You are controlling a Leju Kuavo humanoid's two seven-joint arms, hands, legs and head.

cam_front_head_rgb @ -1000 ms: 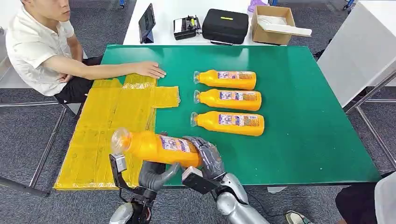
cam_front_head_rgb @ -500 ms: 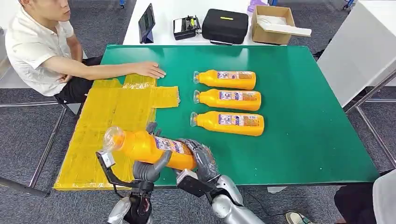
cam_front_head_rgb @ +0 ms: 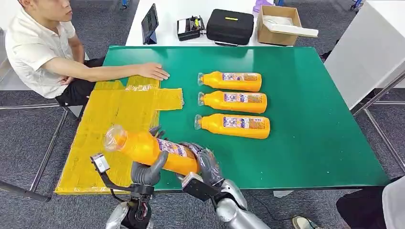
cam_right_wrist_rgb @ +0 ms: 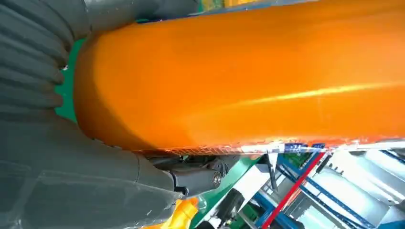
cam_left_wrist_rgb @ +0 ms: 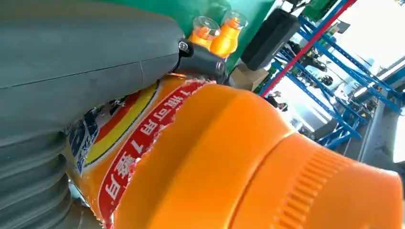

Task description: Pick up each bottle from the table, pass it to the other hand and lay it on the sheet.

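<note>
An orange bottle (cam_front_head_rgb: 150, 148) hangs above the table's near edge, its clear cap end over the yellow sheet (cam_front_head_rgb: 114, 114). My left hand (cam_front_head_rgb: 147, 171) wraps its middle from below, with the fingers over the top. My right hand (cam_front_head_rgb: 206, 164) grips its base end. Up close, the left wrist view has the bottle (cam_left_wrist_rgb: 239, 157) against my left hand (cam_left_wrist_rgb: 71, 57). In the right wrist view its orange body (cam_right_wrist_rgb: 248, 76) lies in my right hand (cam_right_wrist_rgb: 57, 181). Three more bottles lie side by side on the green table: far (cam_front_head_rgb: 230, 81), middle (cam_front_head_rgb: 233, 101), near (cam_front_head_rgb: 233, 125).
A person sits at the left with a hand (cam_front_head_rgb: 153, 71) resting at the sheet's far corner. Behind the green table (cam_front_head_rgb: 310, 119) stand a tablet (cam_front_head_rgb: 149, 23), a black case (cam_front_head_rgb: 230, 26) and a cardboard box (cam_front_head_rgb: 279, 19). A white table (cam_front_head_rgb: 367, 47) is at the right.
Both hands have carried the bottle a little to the left, toward the sheet. The left hand has closed its thumb and fingers around the bottle's middle.
</note>
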